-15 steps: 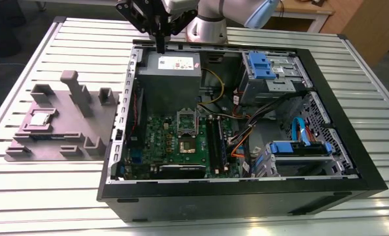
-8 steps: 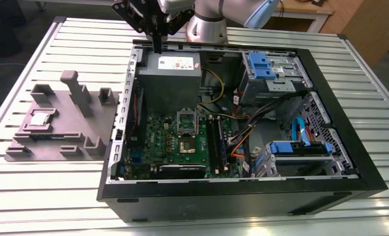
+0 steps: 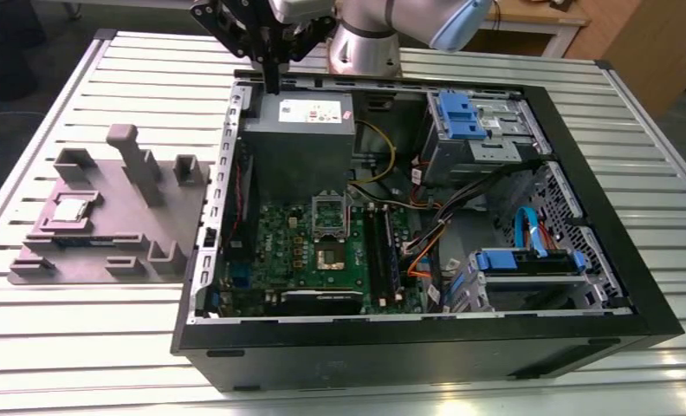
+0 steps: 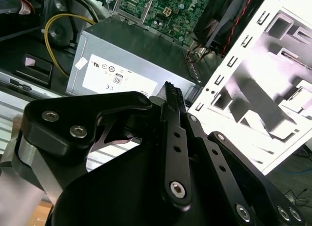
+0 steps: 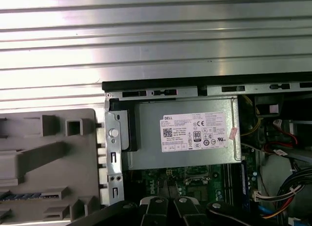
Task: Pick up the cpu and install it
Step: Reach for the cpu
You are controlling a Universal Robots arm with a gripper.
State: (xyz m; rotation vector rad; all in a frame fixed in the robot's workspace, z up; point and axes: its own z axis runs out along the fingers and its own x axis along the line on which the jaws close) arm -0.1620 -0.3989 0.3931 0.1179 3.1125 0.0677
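The cpu [image 3: 73, 209], a small silvery square chip, lies in a recess of the grey plastic fixture [image 3: 124, 227] on the exterior view's left, beside the open computer case [image 3: 436, 334]. My gripper [image 3: 273, 87] hangs at the far edge of the case, above the grey power supply box [image 3: 299, 139], well away from the cpu. In the second wrist view its ridged fingertips [image 4: 170, 89] are pressed together with nothing between them, so the gripper [image 4: 170, 87] is shut. The green motherboard [image 3: 320, 247] holds a socket [image 3: 332, 253] with its metal frame flipped up.
Black memory sticks [image 3: 380, 247] stand beside the socket. Drive cages with blue latches [image 3: 473, 121] and bundled cables [image 3: 436, 234] occupy the case on the exterior view's right. The ribbed metal table [image 3: 89, 347] surrounds the case. The fixture [image 5: 48, 162] and the labelled box [image 5: 185, 138] appear in the first wrist view.
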